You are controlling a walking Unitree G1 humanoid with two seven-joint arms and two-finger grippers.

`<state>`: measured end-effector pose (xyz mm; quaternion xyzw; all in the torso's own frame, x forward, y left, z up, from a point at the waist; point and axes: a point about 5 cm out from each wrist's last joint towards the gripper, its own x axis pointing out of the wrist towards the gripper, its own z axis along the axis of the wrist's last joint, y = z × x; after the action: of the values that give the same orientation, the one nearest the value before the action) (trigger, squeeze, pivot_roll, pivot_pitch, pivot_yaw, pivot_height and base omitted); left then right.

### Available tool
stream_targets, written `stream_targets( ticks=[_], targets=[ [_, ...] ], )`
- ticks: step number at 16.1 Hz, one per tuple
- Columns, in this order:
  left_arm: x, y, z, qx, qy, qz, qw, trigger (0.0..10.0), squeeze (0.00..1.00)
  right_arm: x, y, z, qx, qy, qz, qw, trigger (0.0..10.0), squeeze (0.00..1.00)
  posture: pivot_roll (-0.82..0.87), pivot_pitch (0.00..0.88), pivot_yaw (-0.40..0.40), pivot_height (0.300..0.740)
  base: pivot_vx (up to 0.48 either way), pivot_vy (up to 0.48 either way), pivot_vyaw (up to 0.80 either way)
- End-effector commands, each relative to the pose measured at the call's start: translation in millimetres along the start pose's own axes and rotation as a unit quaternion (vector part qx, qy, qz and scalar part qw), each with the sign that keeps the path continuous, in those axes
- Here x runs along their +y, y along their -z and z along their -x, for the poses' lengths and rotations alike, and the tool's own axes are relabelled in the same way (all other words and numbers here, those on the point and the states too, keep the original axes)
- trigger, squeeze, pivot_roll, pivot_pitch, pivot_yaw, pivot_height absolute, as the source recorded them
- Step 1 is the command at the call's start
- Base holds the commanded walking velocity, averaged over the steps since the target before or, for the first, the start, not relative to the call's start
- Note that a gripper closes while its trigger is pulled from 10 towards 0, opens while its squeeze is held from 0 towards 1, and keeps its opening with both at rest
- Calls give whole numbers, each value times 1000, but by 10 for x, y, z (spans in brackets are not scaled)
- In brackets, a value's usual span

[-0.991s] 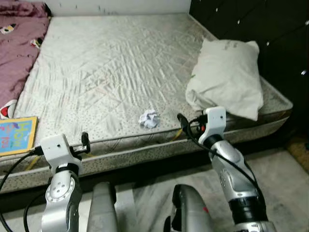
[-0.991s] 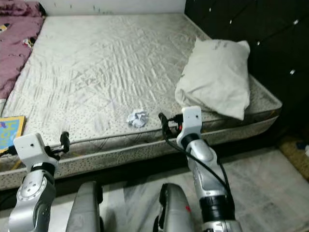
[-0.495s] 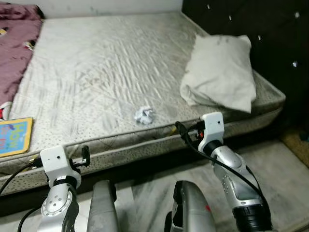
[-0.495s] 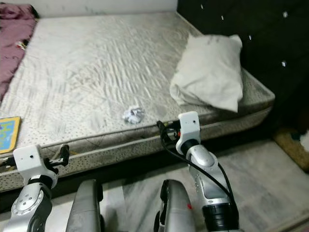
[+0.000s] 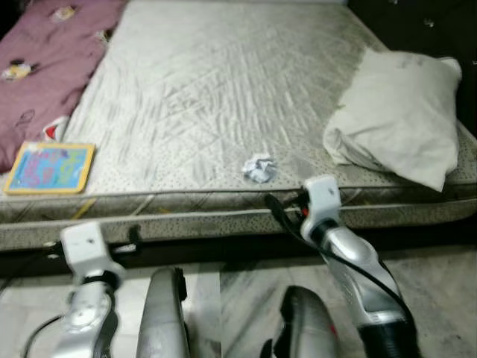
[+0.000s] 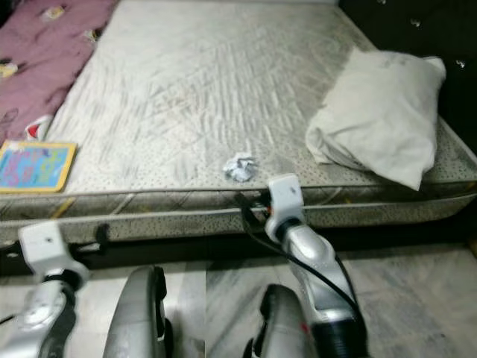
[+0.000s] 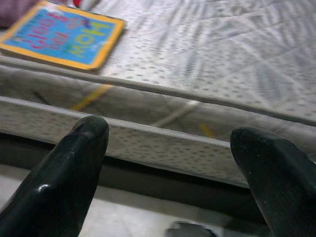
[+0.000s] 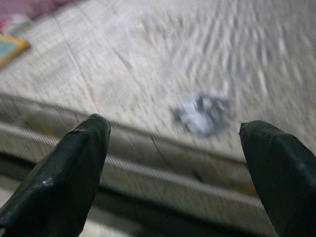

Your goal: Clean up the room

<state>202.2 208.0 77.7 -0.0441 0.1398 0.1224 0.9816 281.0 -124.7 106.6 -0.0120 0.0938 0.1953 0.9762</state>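
A crumpled white paper ball [image 5: 258,168] lies on the bare grey mattress [image 5: 216,89] close to its front edge. My right gripper [image 8: 175,126] is open and low in front of the bed, looking down at the paper ball [image 8: 202,113] just beyond the edge. A blue and yellow children's book [image 5: 50,167] rests at the mattress's front left. My left gripper [image 7: 170,133] is open with nothing in it, level with the bed's side, with the book [image 7: 61,34] ahead of it. Both silver arms [image 5: 350,261] reach toward the bed.
A white pillow [image 5: 399,119] sits on the mattress's right side against a dark headboard [image 5: 447,22]. A maroon blanket [image 5: 45,60] covers the far left. My legs [image 5: 164,313] stand on pale marble floor [image 5: 440,283] before the bed.
The whole picture has shifted: the camera swung left, so the book and blanket show more and the headboard less. Both arms have shifted a little in front of the bed.
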Motion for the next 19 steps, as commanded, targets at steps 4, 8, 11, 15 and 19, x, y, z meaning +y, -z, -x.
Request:
stream_targets(
  ticks=[4, 8, 11, 15, 19],
  targets=[
    [-83, -67, -42, -10, 17, 8, 1000, 10000, 0, -73, 1, -4, 5, 9, -4, 1000, 10000, 0, -73, 89, -64, 586, 0, 0, 0],
    [-87, -80, -89, -12, 18, 11, 1000, 10000, 0, -78, -5, -46, 4, 8, -7, 1000, 10000, 0, -75, 76, -61, 541, 0, 0, 0],
    [-112, -101, -115, -17, 24, 12, 999, 10000, 0, -93, -24, -66, 0, 9, -3, 1000, 10000, 0, -79, 74, -64, 531, 0, 0, 0],
    [-127, -123, -131, -26, 29, 20, 999, 10000, 0, -85, -27, -83, 1, 1, 15, 1000, 10000, 0, -79, 68, -66, 531, 0, 0, 0],
    [-128, -128, -130, -29, 33, 21, 999, 10000, 0, -85, -15, -95, 2, 3, 9, 1000, 10000, 0, -76, 67, -65, 531, 321, 0, 166]
  ],
)
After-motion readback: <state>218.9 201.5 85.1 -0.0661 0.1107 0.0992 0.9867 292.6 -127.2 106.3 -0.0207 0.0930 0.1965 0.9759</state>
